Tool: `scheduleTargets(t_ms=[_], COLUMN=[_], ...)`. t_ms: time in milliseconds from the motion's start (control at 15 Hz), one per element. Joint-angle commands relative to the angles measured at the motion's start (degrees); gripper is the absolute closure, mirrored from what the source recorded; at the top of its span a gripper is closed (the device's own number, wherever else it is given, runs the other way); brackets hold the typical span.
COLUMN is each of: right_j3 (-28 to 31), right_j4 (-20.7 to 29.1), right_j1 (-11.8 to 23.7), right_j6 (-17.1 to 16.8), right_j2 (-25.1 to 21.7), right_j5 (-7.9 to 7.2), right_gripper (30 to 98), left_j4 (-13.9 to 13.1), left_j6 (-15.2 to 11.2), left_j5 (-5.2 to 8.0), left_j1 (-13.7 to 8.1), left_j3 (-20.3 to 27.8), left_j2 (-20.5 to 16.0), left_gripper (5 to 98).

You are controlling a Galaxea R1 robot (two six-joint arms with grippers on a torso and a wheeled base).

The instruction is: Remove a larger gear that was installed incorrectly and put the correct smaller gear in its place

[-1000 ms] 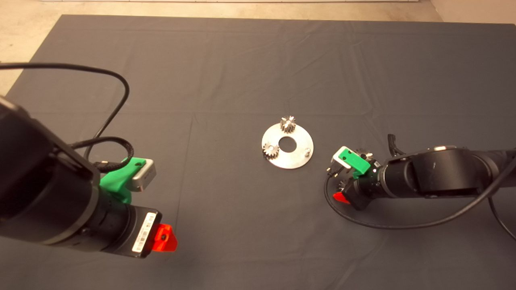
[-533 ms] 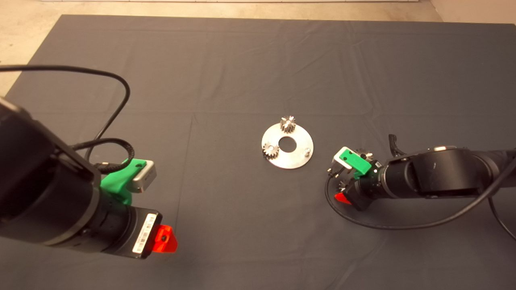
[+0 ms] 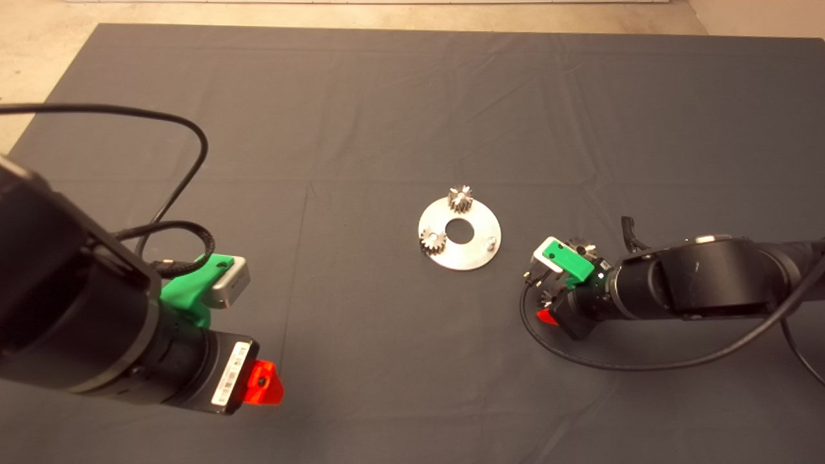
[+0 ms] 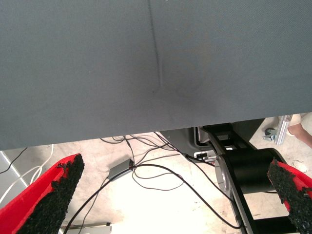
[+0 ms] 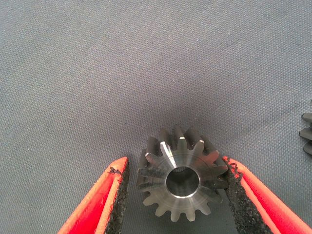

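Note:
The smaller gear [image 5: 180,179], steel with a round centre hole, lies on the mat between the fingers of my right gripper [image 5: 176,165]. The fingers are open, with one pad [image 5: 233,195] at the teeth and the other a little off them. In the head view this gripper [image 3: 546,309] is low over the mat, right of the round steel plate [image 3: 477,254]. The shiny larger gear [image 3: 584,246] lies on the mat just behind the gripper, and its edge shows in the right wrist view [image 5: 307,134]. My left gripper [image 3: 261,381] is open and empty at the lower left.
The plate carries two small silver gears [image 3: 460,198] [image 3: 433,241] and a bare peg [image 3: 492,242] around its centre hole. A black cable [image 3: 580,357] loops on the mat beside the right arm. The left wrist view shows the mat's edge and floor cables [image 4: 146,170].
My right gripper has sunk slightly toward the mat around the gear. The left arm, plate and gears have not moved.

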Motion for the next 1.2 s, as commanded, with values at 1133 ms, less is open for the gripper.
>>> scheduleTargets(t_ms=[1133], right_j3=[2.3], right_j4=[1.0], right_j1=[-1.1], right_j6=[-0.1], right_j2=[-1.0], right_j5=[-0.80], right_gripper=[87.4], left_j4=[-1.3], left_j6=[-0.2], left_j5=[7.57], left_j1=[-0.4], left_j3=[0.9], left_j2=[-0.1], left_gripper=[5.8])
